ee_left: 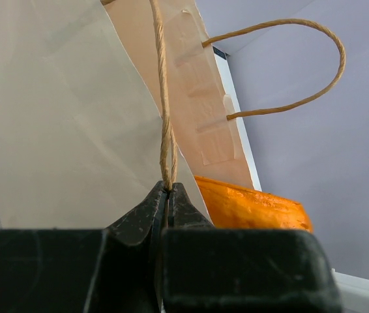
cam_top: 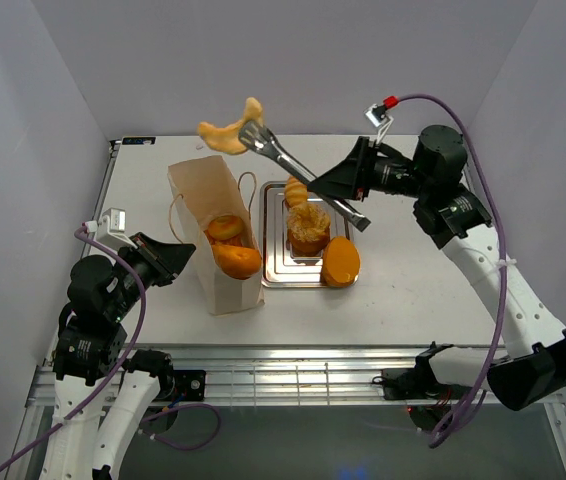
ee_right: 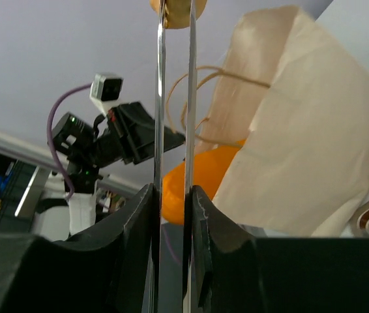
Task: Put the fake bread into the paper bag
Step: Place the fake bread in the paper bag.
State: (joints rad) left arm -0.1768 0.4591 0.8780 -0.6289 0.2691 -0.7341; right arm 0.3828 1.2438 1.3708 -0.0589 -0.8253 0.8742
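At the left, the left gripper [ee_left: 167, 189] is pinched tight on the cord handle [ee_left: 165, 111] of the paper bag [cam_top: 195, 195], which already holds several breads [cam_top: 233, 250]. The right gripper [ee_right: 171, 195], clamped on metal tongs [cam_top: 298, 168], hangs a croissant [cam_top: 228, 132] over the bag's far end. More pieces [cam_top: 341, 262] wait on the tray [cam_top: 275, 278].

Overhead looks down; both close wrist views seemingly share the paper bag [ee_right: 308, 130].

White arm links [cam_top: 478, 275], black joints [cam_top: 438, 155], purple cables [cam_top: 433, 97], black end effectors [ee_left: 169, 189].

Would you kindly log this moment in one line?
left gripper: shut on handle; right gripper: shut on tongs, croissant aloft near paper bag; tray: holds bread
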